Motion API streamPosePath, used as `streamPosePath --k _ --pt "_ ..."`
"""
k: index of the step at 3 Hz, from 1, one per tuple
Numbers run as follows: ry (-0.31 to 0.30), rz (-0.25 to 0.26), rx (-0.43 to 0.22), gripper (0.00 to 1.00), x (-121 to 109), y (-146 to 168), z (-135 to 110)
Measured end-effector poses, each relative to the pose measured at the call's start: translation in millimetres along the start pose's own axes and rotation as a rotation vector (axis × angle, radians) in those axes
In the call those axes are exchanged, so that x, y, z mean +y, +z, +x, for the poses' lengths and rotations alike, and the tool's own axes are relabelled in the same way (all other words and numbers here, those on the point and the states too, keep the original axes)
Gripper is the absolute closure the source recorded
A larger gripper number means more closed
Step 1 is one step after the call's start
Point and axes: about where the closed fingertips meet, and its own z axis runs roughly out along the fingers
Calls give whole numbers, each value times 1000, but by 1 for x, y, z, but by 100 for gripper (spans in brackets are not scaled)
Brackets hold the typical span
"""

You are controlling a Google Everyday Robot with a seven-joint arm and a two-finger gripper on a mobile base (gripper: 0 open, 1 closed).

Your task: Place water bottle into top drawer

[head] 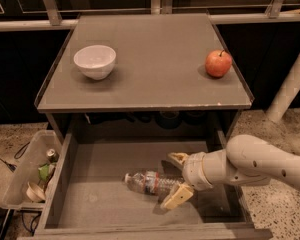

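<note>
The water bottle (pixel 147 181) lies on its side on the flat grey bottom of the open top drawer (pixel 102 201), cap pointing left. My gripper (pixel 176 178) reaches in from the right, inside the drawer. Its two tan fingers (pixel 177 197) are spread apart on either side of the bottle's base end, open and not clamping it. The white arm comes in over the drawer's right wall.
A grey table (pixel 150 79) stands above the drawer with a white bowl (pixel 95 60) at the left and a red apple (pixel 218 63) at the right. A clear plastic bin of trash (pixel 27 171) sits left of the drawer. A white post (pixel 290 86) leans at the right.
</note>
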Motion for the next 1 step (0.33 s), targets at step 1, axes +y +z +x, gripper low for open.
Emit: streamPosePath --k 1 --pt "0 0 0 0 0 0 0"
